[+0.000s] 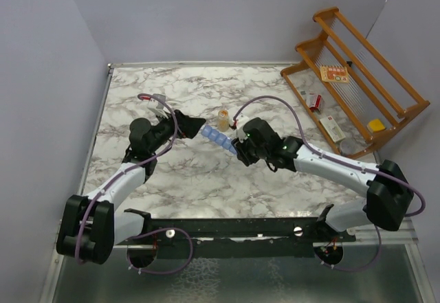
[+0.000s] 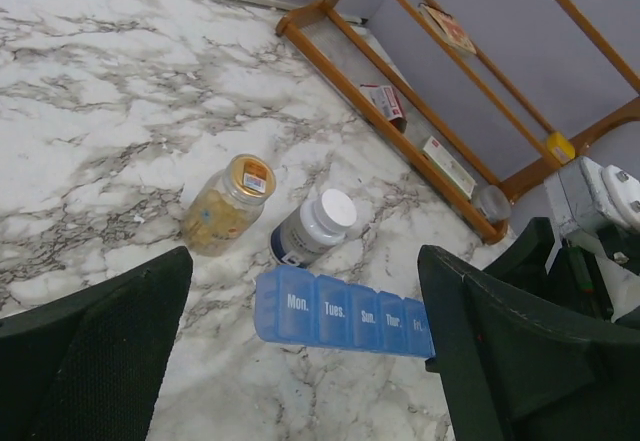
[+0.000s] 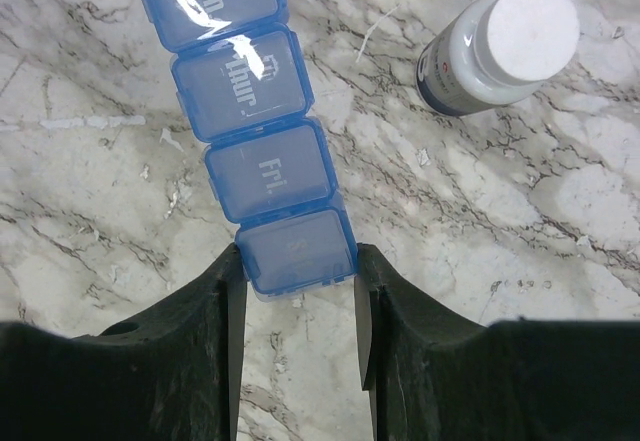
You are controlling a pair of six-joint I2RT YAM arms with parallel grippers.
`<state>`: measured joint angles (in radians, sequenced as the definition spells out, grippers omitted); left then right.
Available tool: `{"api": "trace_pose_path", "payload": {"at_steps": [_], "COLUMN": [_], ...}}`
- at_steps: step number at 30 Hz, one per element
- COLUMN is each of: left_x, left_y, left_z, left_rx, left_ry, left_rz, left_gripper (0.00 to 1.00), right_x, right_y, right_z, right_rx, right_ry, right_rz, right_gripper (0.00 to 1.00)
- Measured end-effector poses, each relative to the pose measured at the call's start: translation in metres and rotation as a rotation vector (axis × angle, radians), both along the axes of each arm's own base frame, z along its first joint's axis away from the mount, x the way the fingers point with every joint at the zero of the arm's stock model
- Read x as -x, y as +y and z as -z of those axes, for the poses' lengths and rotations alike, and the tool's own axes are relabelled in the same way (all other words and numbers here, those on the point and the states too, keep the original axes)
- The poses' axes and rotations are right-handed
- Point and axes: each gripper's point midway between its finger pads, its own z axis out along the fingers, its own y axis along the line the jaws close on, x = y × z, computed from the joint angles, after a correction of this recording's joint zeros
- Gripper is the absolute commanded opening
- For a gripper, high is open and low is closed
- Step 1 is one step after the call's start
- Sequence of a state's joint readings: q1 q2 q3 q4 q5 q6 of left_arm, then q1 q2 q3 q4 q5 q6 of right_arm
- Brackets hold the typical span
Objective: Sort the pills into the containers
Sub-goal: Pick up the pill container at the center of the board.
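1. a robot test bench in a lab: a left arm [image 1: 120,179] and a right arm [image 1: 330,162] are bolted to a black rail [image 1: 240,229].
2. plain pale walls [image 1: 41,76] box in a marble-look table [image 1: 185,186].
3. a wooden rack [image 1: 357,80] fills one corner.

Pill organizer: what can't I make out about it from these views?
- Left wrist: the pill organizer is hidden past "Fri." by a finger of the left gripper.
- Right wrist: the top edge cuts it off at "Sun."; the label at the right gripper is washed out.
- Top: lid lettering too small.
- All: pills inside, not visible through the blue lids.
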<state>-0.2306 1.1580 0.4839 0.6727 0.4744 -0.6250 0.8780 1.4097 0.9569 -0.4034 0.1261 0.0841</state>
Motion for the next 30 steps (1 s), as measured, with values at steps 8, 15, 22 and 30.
{"api": "trace_pose_path", "payload": {"at_steps": [8,15,22,30], "left_x": [0.007,0.011,0.018,0.023], "left_y": [-0.004,-0.006,-0.015,-0.023], "left_z": [-0.024,-0.031,-0.036,-0.050], "left_rx": [0.103,0.139,0.150,0.181], "left_ry": [-0.007,0.002,0.004,-0.028], "left_rz": [0.014,0.026,0.079,0.124], "left_gripper": [0.99,0.95,0.84,0.66], "right_x": [-0.002,-0.006,-0.007,-0.004], "right_y": [0.000,0.007,0.017,0.025], "right_z": [-0.034,-0.065,-0.077,-0.081], "right_rx": [-0.085,-0.179,-0.234,-0.264], "right_ry": [-0.067,-0.138,-0.161,-0.161], "right_rz": [0.019,0.015,-0.010,-0.039], "right_gripper": [0.01,0.01,0.01,0.01]}}
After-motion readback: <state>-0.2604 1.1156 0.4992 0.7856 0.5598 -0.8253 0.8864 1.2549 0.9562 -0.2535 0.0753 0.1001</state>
